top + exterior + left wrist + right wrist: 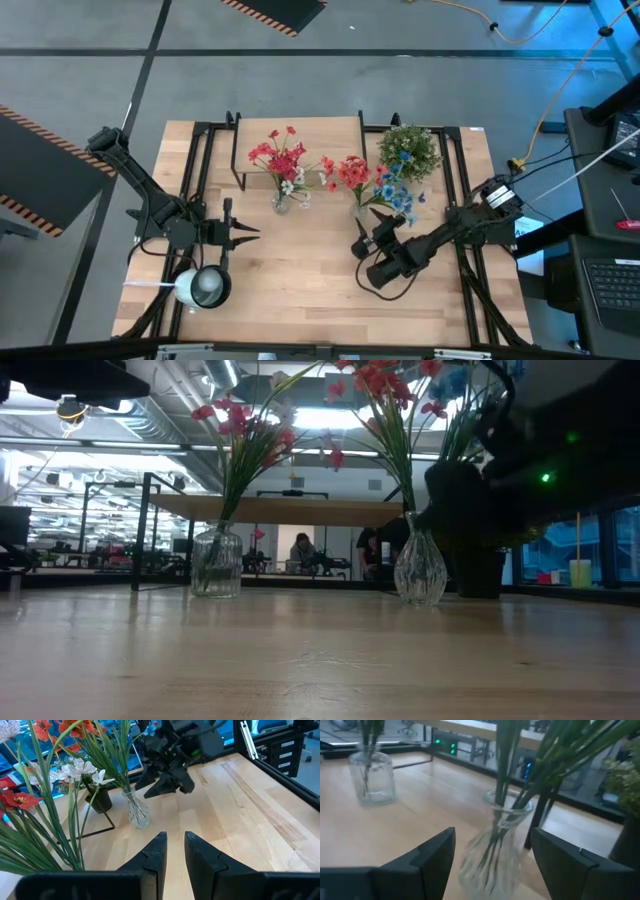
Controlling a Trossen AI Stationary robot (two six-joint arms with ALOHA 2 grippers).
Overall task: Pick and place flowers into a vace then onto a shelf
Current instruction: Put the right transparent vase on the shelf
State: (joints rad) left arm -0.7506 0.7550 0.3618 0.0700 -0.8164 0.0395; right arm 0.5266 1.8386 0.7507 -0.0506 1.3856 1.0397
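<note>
Two clear glass vases stand on the table in front of the shelf (315, 140). The left vase (281, 200) holds red and whitish flowers (283, 160). The right vase (492, 860) holds red and blue flowers (375, 180). My right gripper (493, 832) is open and low over the table, one finger on either side of the right vase, with a gap showing on both sides. My left gripper (175, 840) hovers at the table's left (245, 230), pointing toward the right vase (139, 812), with a narrow gap and nothing between its fingers.
A bushy green plant (410, 150) in a dark pot stands at the far right, close behind the right vase. A white round object (200, 288) lies near the front left corner. Black frame rails (465, 200) run along the table's sides. Bare wood lies in the middle near part (300, 270).
</note>
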